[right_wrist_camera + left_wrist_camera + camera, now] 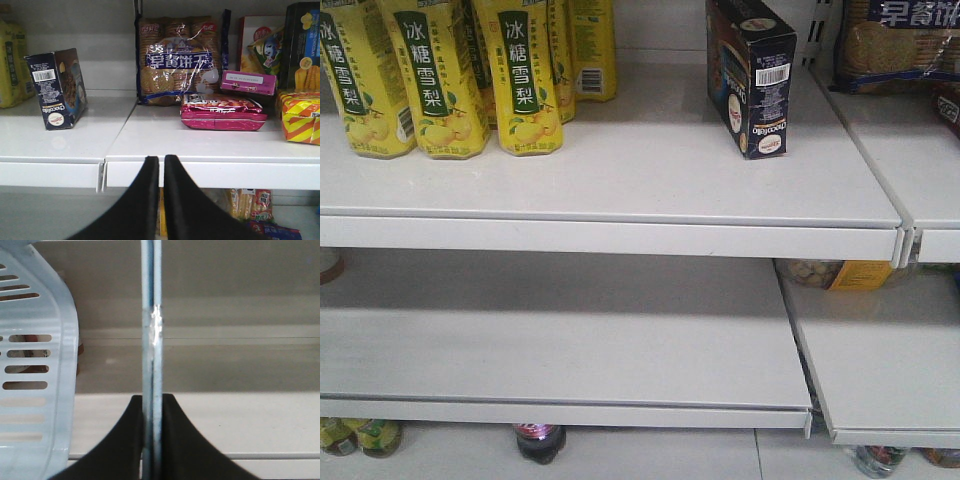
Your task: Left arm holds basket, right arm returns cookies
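The tall dark navy cardboard cookie box (pixel 56 89) stands on the white shelf (pixel 65 142), up and left of the right gripper (pixel 161 167), whose jaws are pressed together, empty. I judge the return done; back straight away from the shelf. Only the left wrist view shows the left gripper (pixel 152 410) pinching the light blue slotted plastic basket (pixel 35 365) by its handle (pixel 152 315).

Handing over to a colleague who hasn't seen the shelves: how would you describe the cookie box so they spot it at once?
Look at the top white shelf. Right of the yellow bottles, near the board's right end, stands the cookie box alone. It is the only dark navy carton there, with a white barcode label and a round white-red logo, unlike the clear biscuit pack on the next board.
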